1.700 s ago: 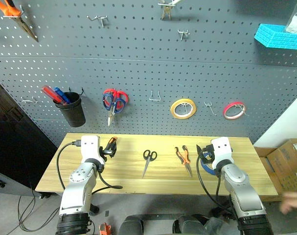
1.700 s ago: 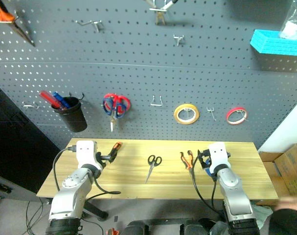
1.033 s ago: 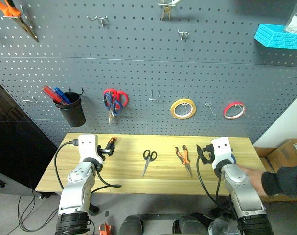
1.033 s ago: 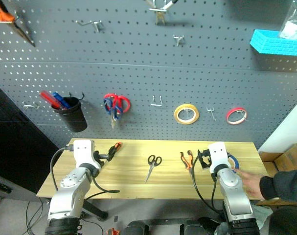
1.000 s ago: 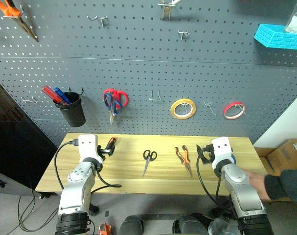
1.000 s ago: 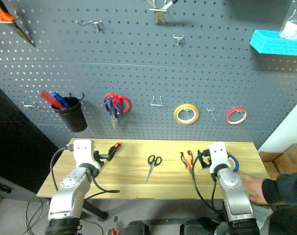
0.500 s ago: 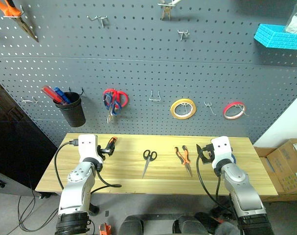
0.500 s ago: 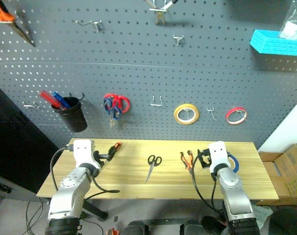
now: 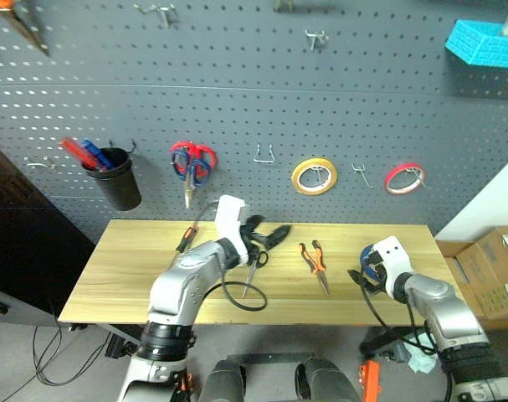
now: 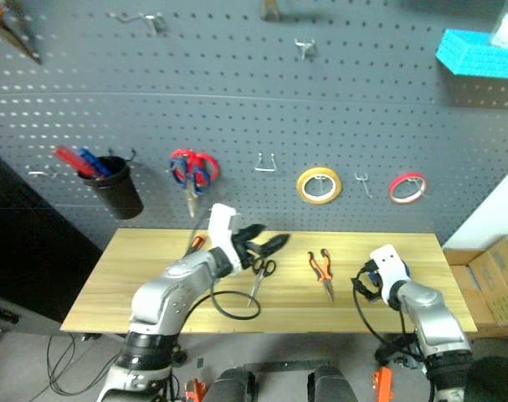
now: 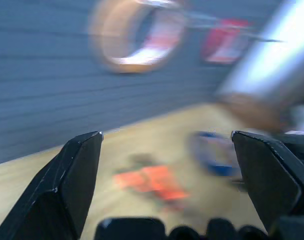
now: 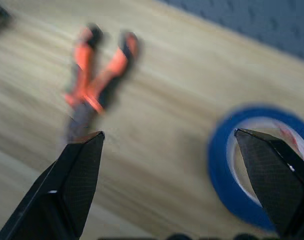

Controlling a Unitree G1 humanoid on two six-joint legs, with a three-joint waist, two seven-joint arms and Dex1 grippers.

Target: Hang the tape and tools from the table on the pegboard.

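Two grippers stand spread and empty: the left gripper [image 9: 269, 236] hovers above the black-handled scissors [image 9: 252, 272] mid-table [image 9: 136, 268], the right gripper [image 9: 360, 276] beside the blue tape [image 12: 252, 165], pliers [image 9: 314, 264] between. No writing is readable.

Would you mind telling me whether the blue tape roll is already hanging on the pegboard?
No, the blue tape roll lies flat on the table, near the open right gripper.

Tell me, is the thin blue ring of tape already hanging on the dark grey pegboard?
Not yet. The thin blue tape ring lies flat on the light wooden table, below the dark grey pegboard, by the open right gripper.
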